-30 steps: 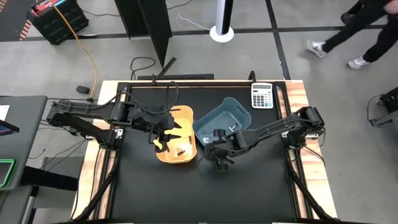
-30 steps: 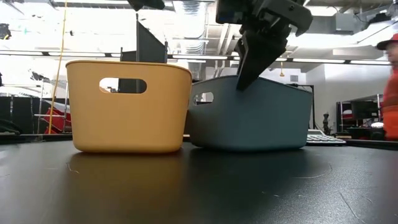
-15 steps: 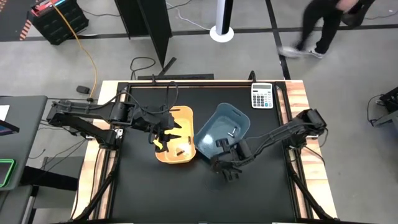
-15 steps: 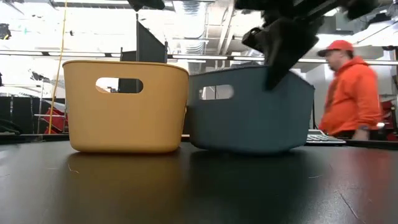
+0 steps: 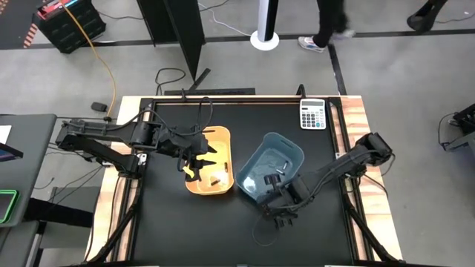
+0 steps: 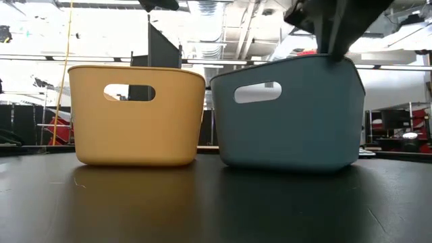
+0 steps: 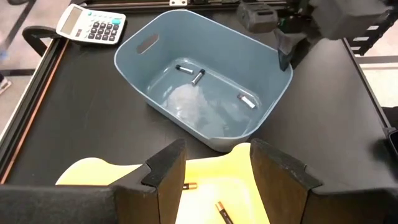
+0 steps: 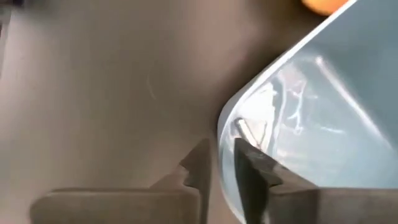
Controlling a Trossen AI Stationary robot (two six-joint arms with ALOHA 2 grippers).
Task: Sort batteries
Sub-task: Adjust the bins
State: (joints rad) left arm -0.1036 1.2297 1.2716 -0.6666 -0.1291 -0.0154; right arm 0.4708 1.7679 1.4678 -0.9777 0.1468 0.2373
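The right gripper (image 5: pixel 284 210) is pinching the near rim of the blue-grey plastic bin (image 5: pixel 293 154), 1 finger inside the wall and 1 outside. 3 small batteries (image 7: pixel 198 76) are lying on that bin's floor. The left gripper (image 5: pixel 194 157) is hanging wide open and empty over the yellow plastic bin (image 5: pixel 223 137), where 2 darker batteries (image 7: pixel 224 213) are resting on the floor.

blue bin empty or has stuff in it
Not empty: the blue bin holds three batteries on its floor, seen in the left wrist view.
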